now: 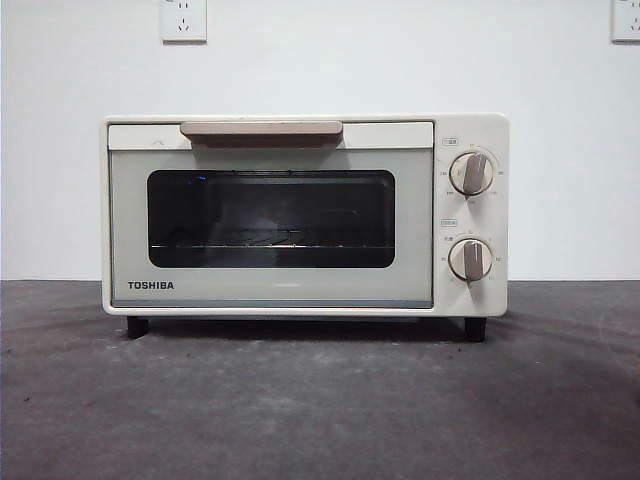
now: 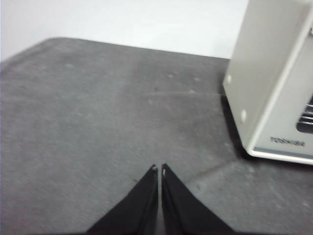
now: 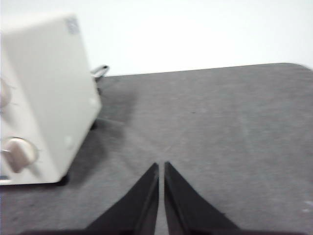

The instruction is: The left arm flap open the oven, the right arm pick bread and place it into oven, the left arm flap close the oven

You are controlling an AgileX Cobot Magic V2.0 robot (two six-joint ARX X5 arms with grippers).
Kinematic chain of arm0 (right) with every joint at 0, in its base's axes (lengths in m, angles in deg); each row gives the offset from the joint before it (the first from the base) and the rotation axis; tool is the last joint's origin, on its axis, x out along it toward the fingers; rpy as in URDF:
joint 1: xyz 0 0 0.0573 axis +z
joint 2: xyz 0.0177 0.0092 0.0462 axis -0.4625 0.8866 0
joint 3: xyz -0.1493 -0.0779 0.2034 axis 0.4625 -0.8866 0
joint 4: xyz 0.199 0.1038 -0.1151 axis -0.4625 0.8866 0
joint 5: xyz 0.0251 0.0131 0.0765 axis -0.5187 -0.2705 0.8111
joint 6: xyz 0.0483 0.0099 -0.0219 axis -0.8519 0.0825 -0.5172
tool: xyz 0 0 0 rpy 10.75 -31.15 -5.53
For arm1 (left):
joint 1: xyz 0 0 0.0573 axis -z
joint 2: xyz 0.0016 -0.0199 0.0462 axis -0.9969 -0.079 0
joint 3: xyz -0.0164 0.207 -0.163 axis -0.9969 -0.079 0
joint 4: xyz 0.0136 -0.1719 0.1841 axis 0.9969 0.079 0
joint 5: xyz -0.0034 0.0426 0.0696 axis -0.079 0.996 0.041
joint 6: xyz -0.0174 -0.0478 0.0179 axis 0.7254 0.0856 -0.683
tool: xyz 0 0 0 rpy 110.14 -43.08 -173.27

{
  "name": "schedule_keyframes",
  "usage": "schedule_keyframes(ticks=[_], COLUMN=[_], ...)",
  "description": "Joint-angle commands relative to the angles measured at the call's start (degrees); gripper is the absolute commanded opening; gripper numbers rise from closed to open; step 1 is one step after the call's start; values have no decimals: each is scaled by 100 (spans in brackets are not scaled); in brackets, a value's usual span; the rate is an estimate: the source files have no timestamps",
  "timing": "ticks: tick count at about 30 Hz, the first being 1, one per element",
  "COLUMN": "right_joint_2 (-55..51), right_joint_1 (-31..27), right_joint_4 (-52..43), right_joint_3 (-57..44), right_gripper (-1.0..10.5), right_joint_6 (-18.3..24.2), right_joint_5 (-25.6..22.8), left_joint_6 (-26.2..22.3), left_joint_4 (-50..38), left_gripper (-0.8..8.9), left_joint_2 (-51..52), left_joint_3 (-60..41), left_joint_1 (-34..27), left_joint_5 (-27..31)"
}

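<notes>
The cream-white oven (image 1: 300,292) stands at the middle of the table with its door shut and its beige bar handle (image 1: 261,130) at the top. Behind the dark glass window (image 1: 270,218) I make out a wire rack and dim shapes only; the bread is hidden or out of view. My left gripper (image 2: 159,169) hangs shut over bare table, well off the oven's (image 2: 274,88) side wall. On the opposite side my right gripper (image 3: 162,165) is shut too, away from the oven (image 3: 44,98) and its knobs. Neither arm shows in the front view.
Two round knobs (image 1: 472,172) (image 1: 470,259) sit on the oven's right panel. The dark grey table (image 1: 320,410) stretches in front of the oven and to both sides. A white wall with sockets (image 1: 183,20) rises behind.
</notes>
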Motion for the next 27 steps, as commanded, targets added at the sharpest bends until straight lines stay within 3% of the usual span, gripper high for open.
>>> schedule_keyframes(ticks=[1, 7, 15, 20, 27], right_joint_2=[-2, 57, 505, 1005, 1980], right_joint_1=[9, 28, 28, 28, 28], right_joint_4=[-9, 39, 798, 1432, 2260], right_joint_3=[-24, 247, 1298, 2085, 3176], right_gripper=[15, 14, 14, 14, 14], right_joint_6=[-584, -1593, -2090, -2031, -1283], right_joint_5=[181, 533, 907, 1342, 2376], left_joint_6=[358, 706, 1106, 831, 621], left_joint_4=[-48, -46, 83, 490, 997], left_gripper=[19, 19, 19, 19, 19], left_joint_2=[-140, -673, -2085, -3067, -4192], left_joint_3=[92, 702, 2107, 3073, 4120], left_joint_1=[63, 219, 354, 358, 446], left_joint_5=[-26, -81, -660, -1202, -2684])
